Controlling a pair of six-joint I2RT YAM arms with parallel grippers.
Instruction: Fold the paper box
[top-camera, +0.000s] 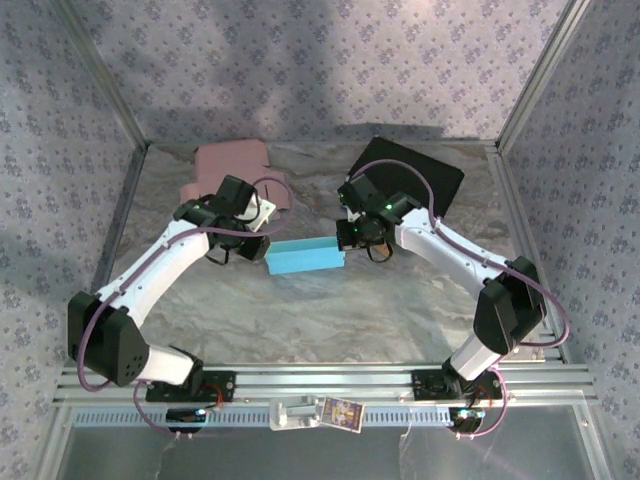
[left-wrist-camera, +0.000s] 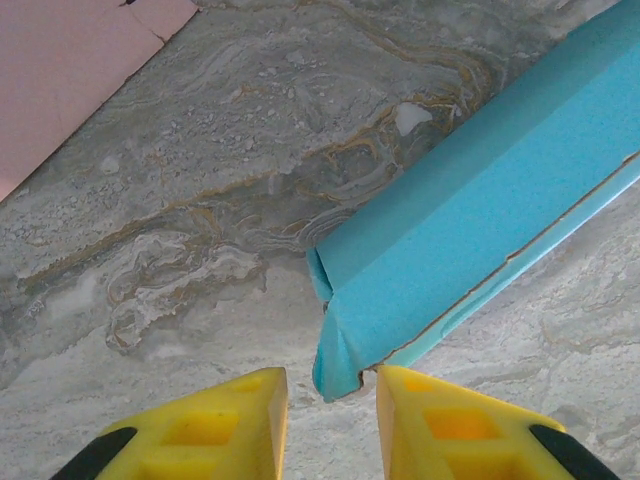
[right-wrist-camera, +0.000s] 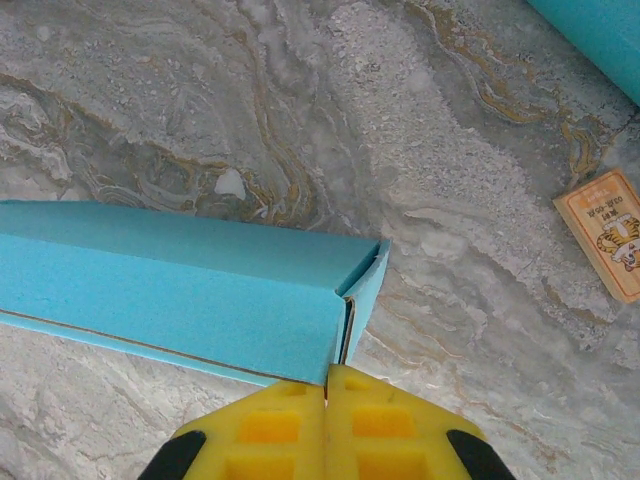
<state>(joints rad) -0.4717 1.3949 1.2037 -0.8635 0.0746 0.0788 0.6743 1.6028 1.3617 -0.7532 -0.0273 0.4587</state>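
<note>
Two items behind blue box (top-camera: 305, 256): pink sheet (top-camera: 232, 165), black pad (top-camera: 415, 172); left gripper (left-wrist-camera: 330, 385) narrowly parted, right gripper (right-wrist-camera: 327, 375) closed.

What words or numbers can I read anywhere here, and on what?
Orange tiger card: printed lines, too blurred to read.
Picture card at the near edge: too small to read.
Blue box: no print visible.

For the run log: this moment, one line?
blue box: held above table | left end effector: open, box corner at tips | right end effector: shut at box's other end
</note>
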